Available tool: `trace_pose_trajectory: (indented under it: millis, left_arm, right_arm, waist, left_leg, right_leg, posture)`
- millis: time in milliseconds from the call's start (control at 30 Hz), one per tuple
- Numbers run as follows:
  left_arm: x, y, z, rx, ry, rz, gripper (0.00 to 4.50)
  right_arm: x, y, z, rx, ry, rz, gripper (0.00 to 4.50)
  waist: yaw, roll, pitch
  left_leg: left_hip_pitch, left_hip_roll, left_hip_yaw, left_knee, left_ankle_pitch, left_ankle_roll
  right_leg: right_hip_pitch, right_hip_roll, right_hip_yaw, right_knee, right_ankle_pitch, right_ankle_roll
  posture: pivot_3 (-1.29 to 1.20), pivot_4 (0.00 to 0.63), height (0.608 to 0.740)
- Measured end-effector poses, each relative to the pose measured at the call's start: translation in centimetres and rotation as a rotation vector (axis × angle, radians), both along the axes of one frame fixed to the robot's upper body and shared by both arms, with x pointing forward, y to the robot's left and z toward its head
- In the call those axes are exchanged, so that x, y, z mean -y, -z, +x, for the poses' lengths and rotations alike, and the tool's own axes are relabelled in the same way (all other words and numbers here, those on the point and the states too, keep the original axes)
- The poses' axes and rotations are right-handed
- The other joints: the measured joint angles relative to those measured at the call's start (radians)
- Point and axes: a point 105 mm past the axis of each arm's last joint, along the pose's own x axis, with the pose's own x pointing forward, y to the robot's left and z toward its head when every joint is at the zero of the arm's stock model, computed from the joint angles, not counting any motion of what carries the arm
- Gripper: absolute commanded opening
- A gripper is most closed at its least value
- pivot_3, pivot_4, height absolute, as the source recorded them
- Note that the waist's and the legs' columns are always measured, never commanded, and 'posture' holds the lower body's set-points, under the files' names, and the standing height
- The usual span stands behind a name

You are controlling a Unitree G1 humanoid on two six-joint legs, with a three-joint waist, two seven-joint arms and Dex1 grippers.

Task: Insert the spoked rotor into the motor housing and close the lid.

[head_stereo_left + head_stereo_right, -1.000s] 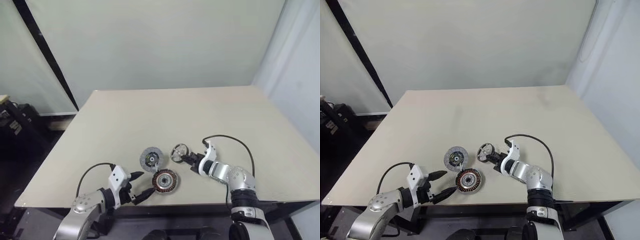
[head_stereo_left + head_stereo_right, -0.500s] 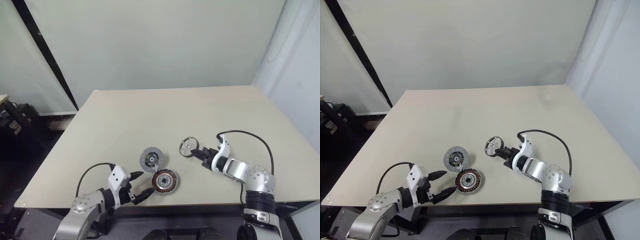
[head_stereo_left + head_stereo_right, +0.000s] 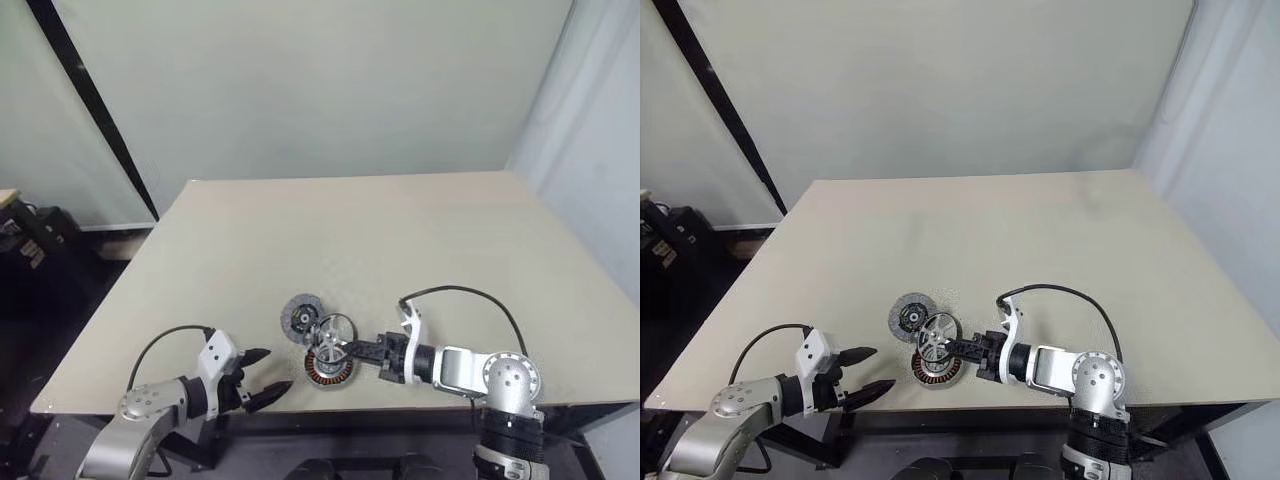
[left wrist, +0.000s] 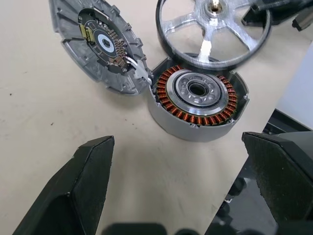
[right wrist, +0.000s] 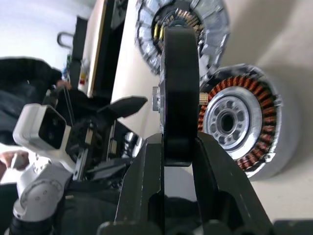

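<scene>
- Beige table (image 3: 420, 230) stands before a pale wall, with a black strip running aslant down the wall at the far left.
- Right gripper (image 3: 352, 349) pinches the spoked rotor (image 3: 334, 332) by its rim, fingers pressed onto the dark edge from both sides, as the right wrist view shows (image 5: 179, 88).
- Held tilted, the rotor hangs just beyond this gripper's fingertips, above the motor housing (image 3: 326, 367); whether the two touch cannot be told.
- From the left wrist view the rotor (image 4: 213, 30) sits over the far edge of the housing (image 4: 198, 104), whose copper windings and silver centre lie uncovered.
- Left gripper (image 3: 262, 378) stands spread wide and holds nothing, near the front edge of the table.
- Ahead of this gripper's open fingers lies the housing, apart from them.
- Beyond the housing, further from the left gripper, the lid (image 3: 300, 318) lies on the table with its inner face up, close against the housing's rim.
</scene>
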Motion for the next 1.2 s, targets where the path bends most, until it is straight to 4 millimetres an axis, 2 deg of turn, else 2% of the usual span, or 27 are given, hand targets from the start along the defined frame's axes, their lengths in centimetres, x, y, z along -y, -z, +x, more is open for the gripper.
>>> trace_pose_trajectory:
  millis: [400, 967, 1200]
  left_arm:
    - [0.3, -0.1, 0.2, 0.016, -0.008, -0.012, 4.50]
    - [0.7, -0.1, 0.2, 0.026, -0.011, -0.028, 4.50]
    - [0.7, -0.1, 0.3, 0.033, -0.010, -0.030, 4.50]
  right_arm:
    - [-0.3, 1.9, -0.8, -0.039, -0.012, -0.076, 0.46]
    - [-1.4, 2.2, -0.7, -0.007, -0.019, -0.088, 0.46]
    - [-1.5, 2.2, -0.9, -0.008, -0.028, -0.094, 2.86]
  waist:
    - [-0.001, 0.000, 0.000]
    - [-0.002, 0.000, 0.000]
    - [-0.001, 0.000, 0.000]
  left_leg:
    - [0.000, 0.001, 0.000, 0.000, 0.000, 0.000]
    - [0.000, 0.001, 0.000, 0.000, 0.000, 0.000]
    - [0.000, 0.001, 0.000, 0.000, 0.000, 0.000]
  right_leg:
    - [-0.001, 0.000, 0.000, 0.000, 0.000, 0.000]
    - [0.000, 0.000, 0.000, 0.000, 0.000, 0.000]
    - [-0.001, 0.000, 0.000, 0.000, 0.000, 0.000]
  posture:
    - [0.00, 0.000, 0.740]
    - [0.00, 0.000, 0.740]
    - [0.00, 0.000, 0.740]
